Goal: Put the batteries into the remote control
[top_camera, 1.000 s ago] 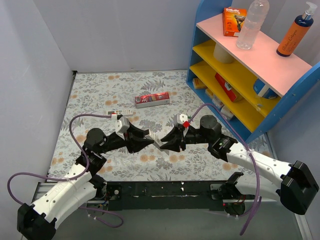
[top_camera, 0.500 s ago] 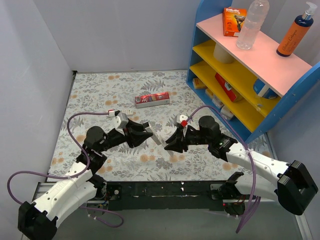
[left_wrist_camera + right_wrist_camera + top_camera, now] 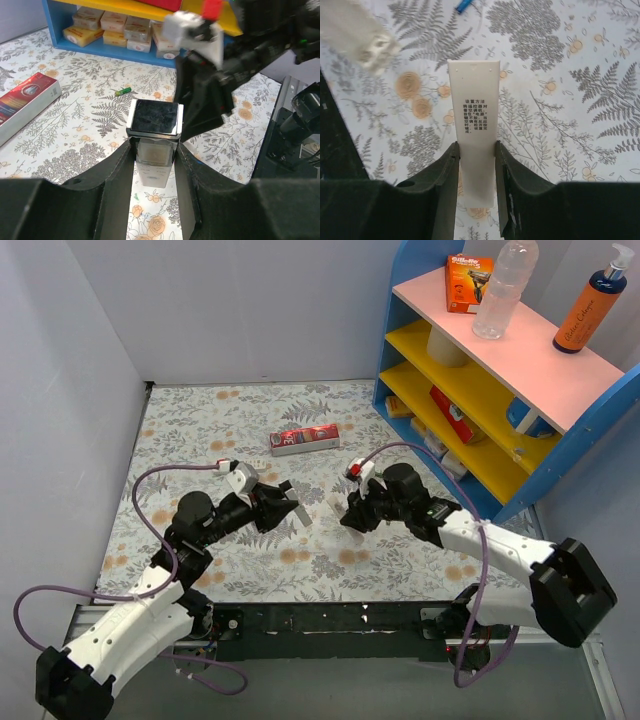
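My left gripper (image 3: 288, 510) (image 3: 154, 145) is shut on the remote control (image 3: 154, 150), a white bar with a dark glossy end, held above the floral mat. My right gripper (image 3: 348, 512) (image 3: 476, 146) is shut on a flat white plastic piece (image 3: 474, 115) printed with black text, also held off the mat. The two grippers face each other a short gap apart. A green battery (image 3: 123, 91) lies on the mat beyond the remote. A blue battery (image 3: 463, 5) lies at the top edge of the right wrist view.
A red carton (image 3: 304, 439) (image 3: 25, 102) lies on the mat behind the grippers. A blue shelf unit (image 3: 480, 390) with yellow and pink boards stands at the right, holding boxes and bottles. Grey walls close the left and back.
One second ago the two grippers met tip to tip over the mat. They have drawn apart and moved away from the near edge, each holding a white piece.
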Controlling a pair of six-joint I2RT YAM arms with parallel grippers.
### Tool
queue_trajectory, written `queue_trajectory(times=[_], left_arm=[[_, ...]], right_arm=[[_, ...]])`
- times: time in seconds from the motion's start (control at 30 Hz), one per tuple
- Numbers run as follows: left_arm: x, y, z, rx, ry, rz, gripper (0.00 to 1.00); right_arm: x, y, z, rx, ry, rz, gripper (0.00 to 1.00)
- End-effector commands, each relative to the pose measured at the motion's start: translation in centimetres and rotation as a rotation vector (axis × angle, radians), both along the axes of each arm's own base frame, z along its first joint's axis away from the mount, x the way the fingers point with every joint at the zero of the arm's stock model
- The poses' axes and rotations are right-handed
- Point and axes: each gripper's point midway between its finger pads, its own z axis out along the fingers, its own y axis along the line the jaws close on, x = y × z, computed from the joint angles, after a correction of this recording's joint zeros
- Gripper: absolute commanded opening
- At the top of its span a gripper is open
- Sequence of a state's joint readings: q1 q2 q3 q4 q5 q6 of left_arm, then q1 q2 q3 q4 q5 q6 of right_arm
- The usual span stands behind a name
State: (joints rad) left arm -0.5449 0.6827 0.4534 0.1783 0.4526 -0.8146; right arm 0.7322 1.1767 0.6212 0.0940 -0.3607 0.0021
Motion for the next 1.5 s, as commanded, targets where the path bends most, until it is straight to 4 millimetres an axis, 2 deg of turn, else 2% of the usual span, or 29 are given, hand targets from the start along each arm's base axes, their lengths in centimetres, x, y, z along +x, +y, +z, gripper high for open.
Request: queue_trajectory(times=[0.0,0.03,0.17,0.27,0.3,0.33,0.43,0.47,0.5,0.53,0.6,0.63,0.67,0.73,0.77,0.87,0.93,1.2,1.47], left_arm=[[-0.8,0.4,2.4,-0.035,-0.069,-0.007,0.0],[-1.1,0.4,2.3,-0.037,-0.069,-0.021,0.0],[-1.9,0.1,2.9,-0.057,-0.098,-0.061,0.0],[-2.3,-0.2,2.9,-0.062,-0.103,-0.09,0.0],[-2.3,-0.3,2.8,-0.06,-0.098,-0.098,0.0],[-2.4,-0.3,2.9,-0.062,-0.102,-0.103,0.0],[-2.6,-0.5,2.9,-0.064,-0.099,-0.118,0.0],[-2.6,-0.6,2.8,-0.069,-0.093,-0.125,0.0],[-3.0,-0.8,2.9,-0.072,-0.093,-0.146,0.0],[-3.1,-0.9,2.8,-0.073,-0.091,-0.156,0.0],[-3.1,-1.1,2.8,-0.075,-0.083,-0.168,0.0],[-3.3,-1.2,2.8,-0.076,-0.083,-0.182,0.0],[-3.3,-1.2,2.9,-0.078,-0.086,-0.187,0.0],[-3.6,-1.4,3.1,-0.085,-0.091,-0.21,0.0],[-3.7,-1.5,3.1,-0.087,-0.088,-0.217,0.0],[-4.3,-1.7,3.1,-0.094,-0.088,-0.253,0.0],[-4.6,-1.8,3.3,-0.098,-0.094,-0.272,0.0],[-5.5,-2.1,3.3,-0.097,-0.095,-0.332,0.0],[-5.9,-2.3,3.6,-0.113,-0.097,-0.354,0.0]], right_arm=[[3.3,-1.0,-2.5,-0.165,0.064,-0.162,0.07],[3.7,-1.5,-3.4,-0.208,0.083,-0.194,0.08],[5.8,-1.2,-5.5,-0.297,0.124,-0.262,0.09],[6.6,-1.2,-6.8,-0.34,0.133,-0.282,0.24],[6.7,-1.0,-6.7,-0.34,0.13,-0.273,0.35],[6.7,-0.9,-6.8,-0.34,0.13,-0.263,0.39],[5.6,0.0,-5.6,-0.287,0.122,-0.176,0.5],[5.2,0.4,-4.0,-0.234,0.1,-0.152,0.52],[5.1,1.0,-2.8,-0.181,0.072,-0.13,0.6],[4.1,0.8,-2.9,-0.161,0.079,-0.103,0.67],[3.8,1.0,-0.2,-0.093,-0.019,-0.054,0.71],[2.7,1.4,0.3,-0.06,-0.045,0.025,0.72],[2.0,1.5,2.0,-0.01,-0.088,0.058,0.73],[0.0,2.1,3.4,0.084,-0.152,0.179,0.76],[-0.9,2.1,5.1,0.138,-0.199,0.215,0.78],[-3.1,2.6,8.0,0.262,-0.272,0.328,0.8],[-4.1,2.9,8.9,0.303,-0.28,0.391,0.8],[-5.8,4.7,11.6,0.407,-0.302,0.519,0.8],[-7.3,6.2,11.8,0.455,-0.263,0.617,0.77]])
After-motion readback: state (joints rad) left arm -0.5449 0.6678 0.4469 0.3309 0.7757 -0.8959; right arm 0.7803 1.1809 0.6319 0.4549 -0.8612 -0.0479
